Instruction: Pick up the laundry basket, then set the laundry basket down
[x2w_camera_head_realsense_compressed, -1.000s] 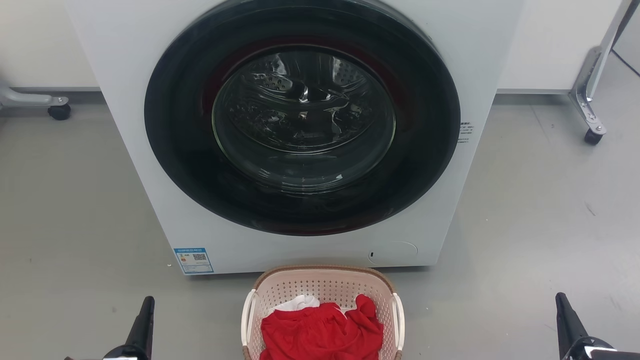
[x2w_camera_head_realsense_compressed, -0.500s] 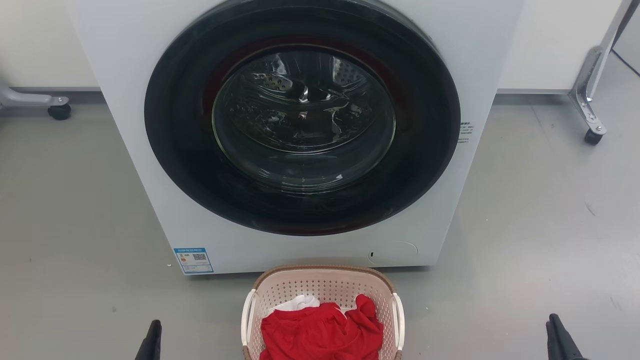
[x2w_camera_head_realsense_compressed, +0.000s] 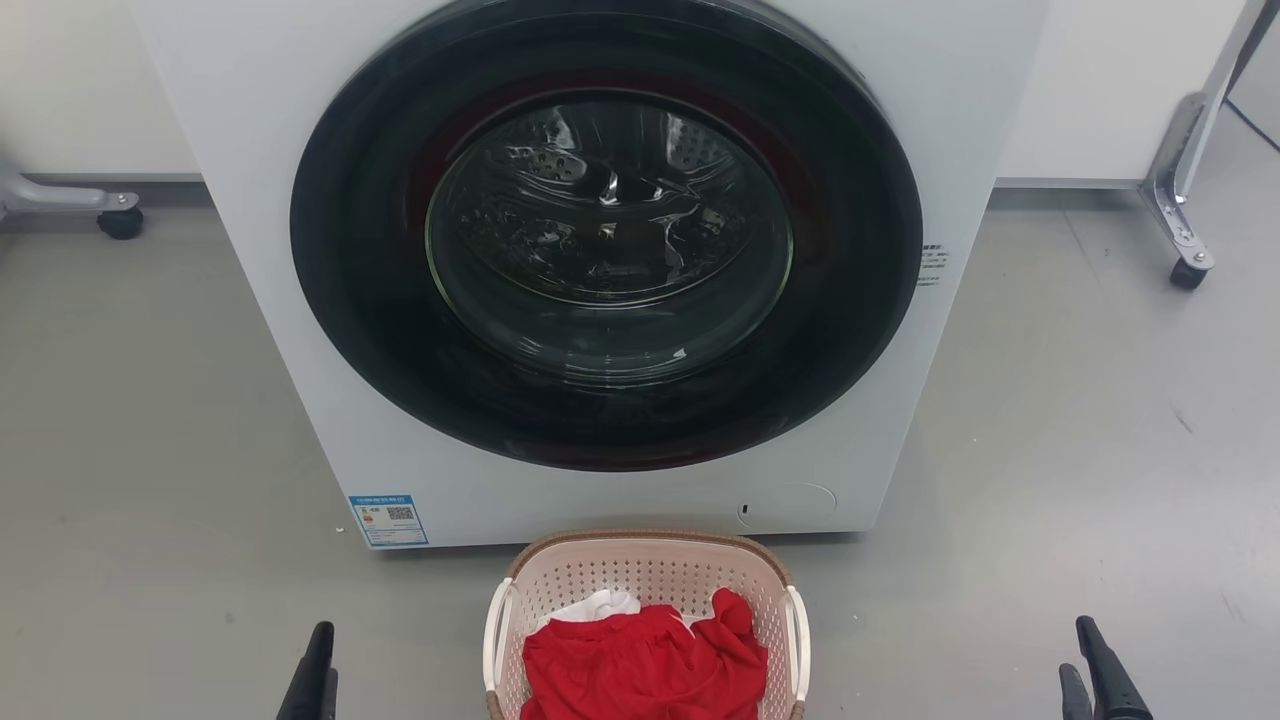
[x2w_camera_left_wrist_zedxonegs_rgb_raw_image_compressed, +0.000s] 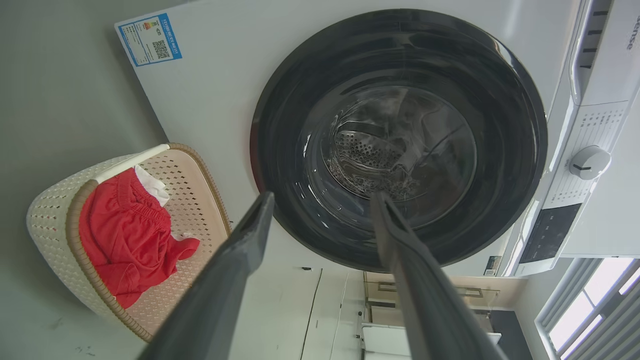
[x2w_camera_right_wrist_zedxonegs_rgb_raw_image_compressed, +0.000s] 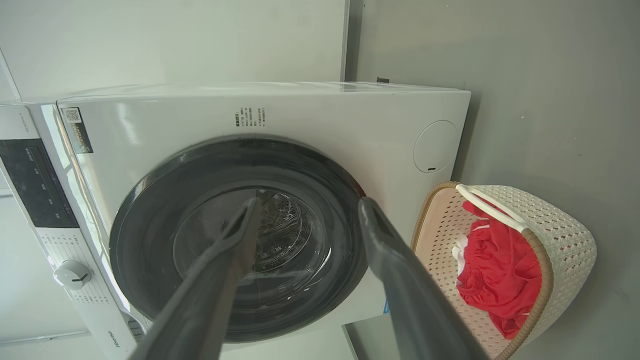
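Two grippers up, and you've got the left gripper (x2w_camera_left_wrist_zedxonegs_rgb_raw_image_compressed: 322, 196) and the right gripper (x2w_camera_right_wrist_zedxonegs_rgb_raw_image_compressed: 308, 201) both spread wide, long dark fingers holding nothing. Your small cream-pink perforated plastic laundry basket (x2w_camera_head_realsense_compressed: 650, 572), rounded-rectangular with a brown woven-look rim and white side handles, sits on the smooth grey floor (x2w_camera_head_realsense_compressed: 150, 400) between them, apart from both, just before the glossy white washing machine (x2w_camera_head_realsense_compressed: 250, 150). Crumpled red cloth (x2w_camera_head_realsense_compressed: 640, 665) lies inside. The blue QR-code label (x2w_camera_head_realsense_compressed: 388, 520) has print too small to read; lettering on the machine ends "sense".
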